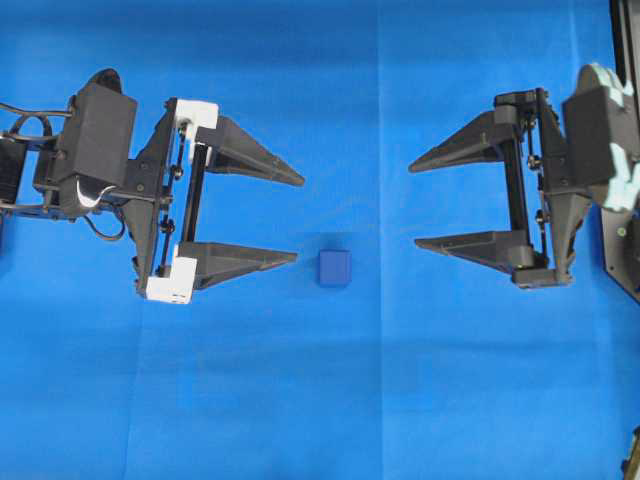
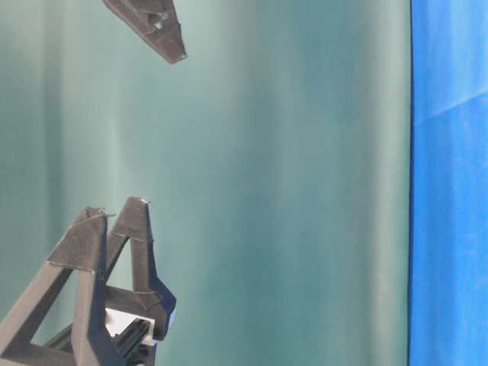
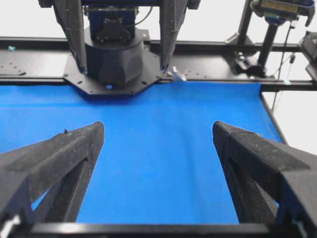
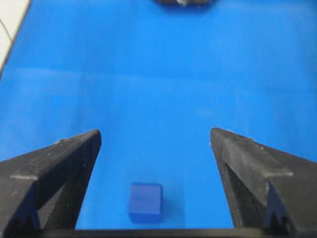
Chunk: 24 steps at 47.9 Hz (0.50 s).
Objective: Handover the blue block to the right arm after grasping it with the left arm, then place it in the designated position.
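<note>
Blue block (image 1: 334,268) is lying flat on the blue cloth (image 1: 320,400), untouched by either gripper, and is serving as the reference for all positions below. In the right wrist view the blue block (image 4: 145,202) is sitting low between the two fingers, nearer the fingertip (image 4: 84,148) on that view's left, with cloth showing on every side of it.

To the left of the block, the left arm's gripper (image 1: 300,220) is hanging with its jaws spread wide; its lower fingertip (image 1: 285,258) is high above the table, not touching the block.

To the right of the block, somewhat farther off, the right arm's gripper (image 1: 412,204) is facing it with jaws also spread and nothing between them.

Beyond the block, at the cloth's far edge in the left wrist view, the right arm's black base (image 3: 116,59) is standing.
</note>
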Tool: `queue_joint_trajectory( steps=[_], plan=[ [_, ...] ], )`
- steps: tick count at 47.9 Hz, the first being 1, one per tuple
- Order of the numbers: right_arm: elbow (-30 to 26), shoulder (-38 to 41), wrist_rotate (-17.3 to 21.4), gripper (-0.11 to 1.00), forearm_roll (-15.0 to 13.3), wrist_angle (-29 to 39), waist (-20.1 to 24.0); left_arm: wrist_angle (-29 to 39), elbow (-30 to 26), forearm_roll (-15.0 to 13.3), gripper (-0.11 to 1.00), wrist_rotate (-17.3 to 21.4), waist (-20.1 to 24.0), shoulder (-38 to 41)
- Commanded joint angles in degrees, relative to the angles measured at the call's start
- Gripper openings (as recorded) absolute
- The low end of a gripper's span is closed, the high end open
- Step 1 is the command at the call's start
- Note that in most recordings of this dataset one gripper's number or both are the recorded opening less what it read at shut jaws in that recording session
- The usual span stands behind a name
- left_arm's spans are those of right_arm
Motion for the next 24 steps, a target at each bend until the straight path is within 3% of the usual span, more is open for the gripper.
queue_joint_trajectory(
  steps=[1, 10, 24],
  plan=[
    [0.18, -0.88, -0.09, 0.78, -0.62, -2.90, 0.09, -0.26, -1.32, 0.00, 0.93, -0.09, 0.00, -1.05],
    [1.85, -0.97, -0.18, 0.78, -1.23, -6.77, 0.00, -0.26, -1.32, 0.09, 0.93, -0.09, 0.00, -0.97],
    [2.02, -0.88, -0.18, 0.78, -1.23, -7.21, 0.00, -0.26, -1.32, 0.00, 0.93, -0.09, -0.18, -0.97]
  ],
)
